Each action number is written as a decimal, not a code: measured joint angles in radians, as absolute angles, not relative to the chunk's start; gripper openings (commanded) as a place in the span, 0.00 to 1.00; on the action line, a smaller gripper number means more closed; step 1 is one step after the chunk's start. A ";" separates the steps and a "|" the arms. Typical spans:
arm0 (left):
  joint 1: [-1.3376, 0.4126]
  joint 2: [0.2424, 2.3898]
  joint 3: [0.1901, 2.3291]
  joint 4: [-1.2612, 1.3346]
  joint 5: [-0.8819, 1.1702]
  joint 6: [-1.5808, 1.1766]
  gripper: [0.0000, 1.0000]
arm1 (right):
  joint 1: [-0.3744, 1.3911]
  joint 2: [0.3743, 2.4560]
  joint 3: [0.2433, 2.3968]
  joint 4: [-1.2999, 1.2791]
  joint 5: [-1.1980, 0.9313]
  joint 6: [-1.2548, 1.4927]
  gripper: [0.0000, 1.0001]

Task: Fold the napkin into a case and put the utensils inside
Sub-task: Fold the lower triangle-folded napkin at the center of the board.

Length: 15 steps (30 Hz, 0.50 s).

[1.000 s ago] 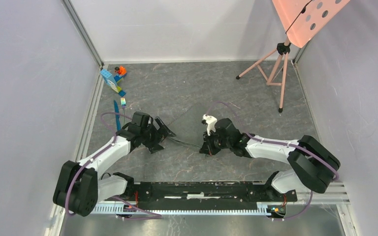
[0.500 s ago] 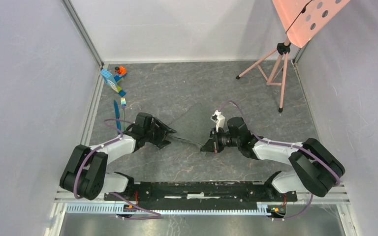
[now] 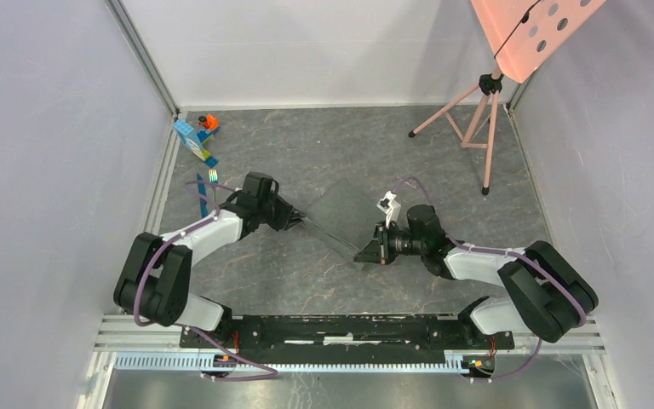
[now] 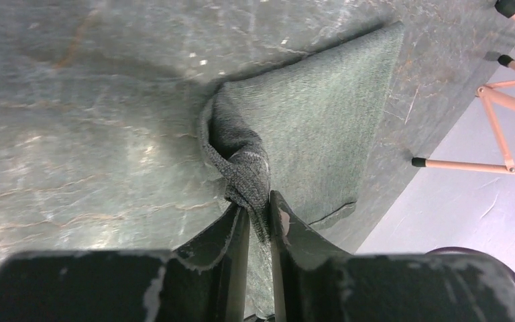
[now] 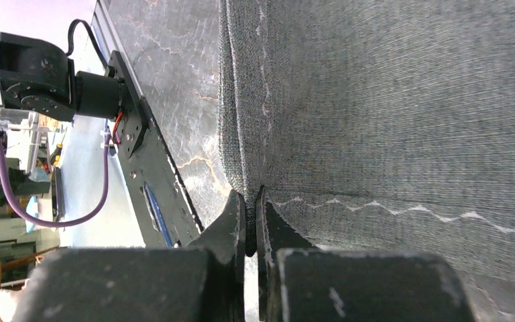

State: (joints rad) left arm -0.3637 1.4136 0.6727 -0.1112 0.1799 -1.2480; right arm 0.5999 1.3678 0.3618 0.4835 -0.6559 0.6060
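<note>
The dark grey napkin (image 3: 347,210) lies mid-table, its near edge lifted and stretched between both grippers. My left gripper (image 3: 301,218) is shut on a bunched corner of the napkin (image 4: 308,114); the cloth is pinched between its fingertips (image 4: 258,213). My right gripper (image 3: 368,251) is shut on the napkin's (image 5: 389,100) stitched edge, at the other near corner (image 5: 251,213). The blue knife (image 3: 199,183) and the fork (image 3: 213,177) lie by the left wall, just behind the left arm and apart from the cloth.
Blue and orange toy blocks (image 3: 196,136) sit at the back left corner. A pink tripod (image 3: 475,119) holding an orange perforated board (image 3: 532,30) stands at the back right; its legs (image 4: 503,127) show beyond the napkin in the left wrist view.
The left gripper has gone from open to shut on the napkin's corner and shifted back and right. The right gripper, still shut, has swung right, drawing the cloth edge taut.
</note>
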 measured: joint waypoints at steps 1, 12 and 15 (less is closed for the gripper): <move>-0.372 1.429 0.698 -0.128 0.173 -1.241 0.24 | 0.588 1.367 0.360 0.485 -0.660 0.606 0.01; -0.477 1.655 1.021 -0.226 0.121 -1.180 0.18 | 0.446 1.372 0.358 0.460 -0.726 0.577 0.00; -0.490 1.723 1.078 -0.245 0.121 -1.167 0.18 | 0.425 1.391 0.358 0.441 -0.734 0.551 0.00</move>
State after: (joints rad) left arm -0.4900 1.7229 1.0782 -0.2455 0.1215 -1.1667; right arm 0.4248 1.3914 0.3584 0.4412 -0.7341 0.5510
